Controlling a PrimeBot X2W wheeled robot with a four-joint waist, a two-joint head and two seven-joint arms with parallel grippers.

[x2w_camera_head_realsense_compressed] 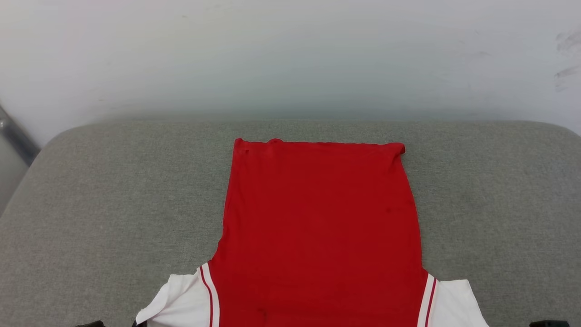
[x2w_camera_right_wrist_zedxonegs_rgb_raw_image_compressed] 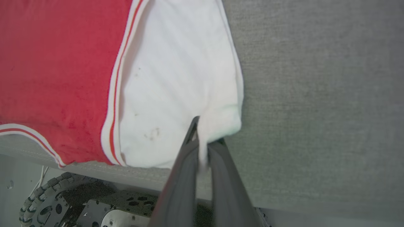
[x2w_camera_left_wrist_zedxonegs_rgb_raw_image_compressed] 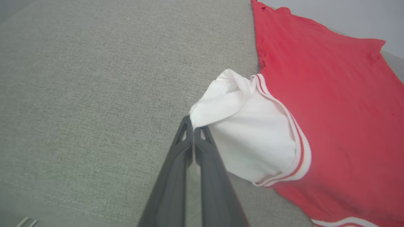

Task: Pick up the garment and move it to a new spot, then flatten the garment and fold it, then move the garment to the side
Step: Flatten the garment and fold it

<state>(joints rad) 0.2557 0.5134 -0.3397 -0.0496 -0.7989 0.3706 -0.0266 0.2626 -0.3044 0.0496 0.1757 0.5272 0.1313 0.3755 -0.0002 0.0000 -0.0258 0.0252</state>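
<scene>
One jersey (x2w_camera_head_realsense_compressed: 317, 218) lies spread on the grey cushion (x2w_camera_head_realsense_compressed: 91, 204), plain red side up. Its hem is at the far end and its two white sleeves are at the near edge. The body looks smooth, with only slight rumpling at the far hem corners.

There are two end effectors, and each is closed on a sleeve. The left end effector (x2w_camera_left_wrist_zedxonegs_rgb_raw_image_compressed: 193, 127) has its fingertips pressed together on the outer corner of the left sleeve (x2w_camera_left_wrist_zedxonegs_rgb_raw_image_compressed: 249, 138), which is bunched and pulled up towards them. The right end effector (x2w_camera_right_wrist_zedxonegs_rgb_raw_image_compressed: 202, 132) pinches the outer edge of the right sleeve (x2w_camera_right_wrist_zedxonegs_rgb_raw_image_compressed: 176, 82), with white cloth visible between its fingers.

Going by how it lies, the jersey is already placed and the flattening is nearly done. No fold has been made yet, and moving the jersey to the side is also left.
</scene>
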